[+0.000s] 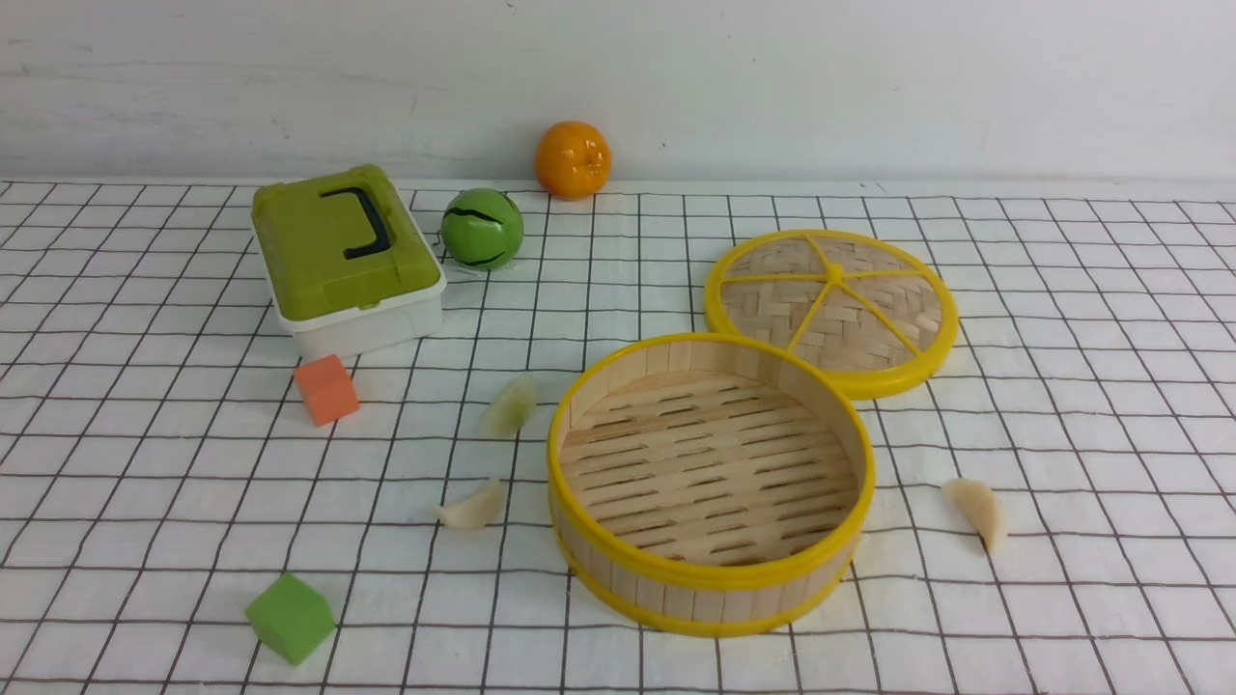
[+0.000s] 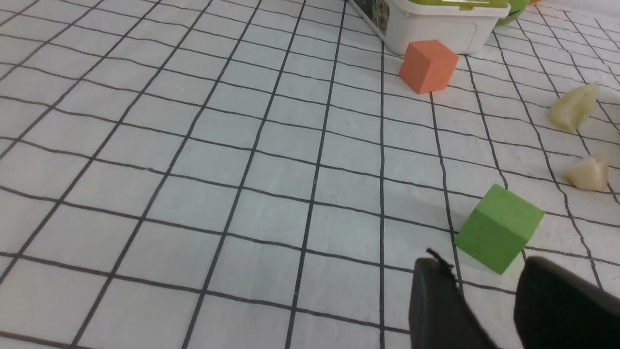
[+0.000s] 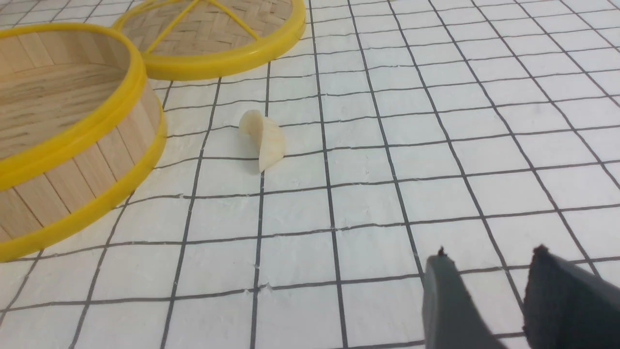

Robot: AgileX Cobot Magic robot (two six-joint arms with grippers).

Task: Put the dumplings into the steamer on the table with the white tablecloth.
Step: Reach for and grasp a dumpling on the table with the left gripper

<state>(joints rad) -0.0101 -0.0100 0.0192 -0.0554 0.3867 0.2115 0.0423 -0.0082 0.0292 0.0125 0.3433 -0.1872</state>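
Three glossy cream-white crescent dumplings (image 1: 471, 507) lie outside round yellow-rimmed bamboo steamer (image 1: 552, 463) | two ahead of left jaws, one ahead of right jaws | both part-open, empty | likely light, slick: pinch plump middle.

Bright, even light fills all three pictures, and the white tablecloth (image 1: 1062, 405) looks a bit washed out. Shadows are soft and faint, like the one beside the green cube (image 2: 499, 232). The orange (image 1: 573, 159), upper middle in the front view, has a small shiny spot.
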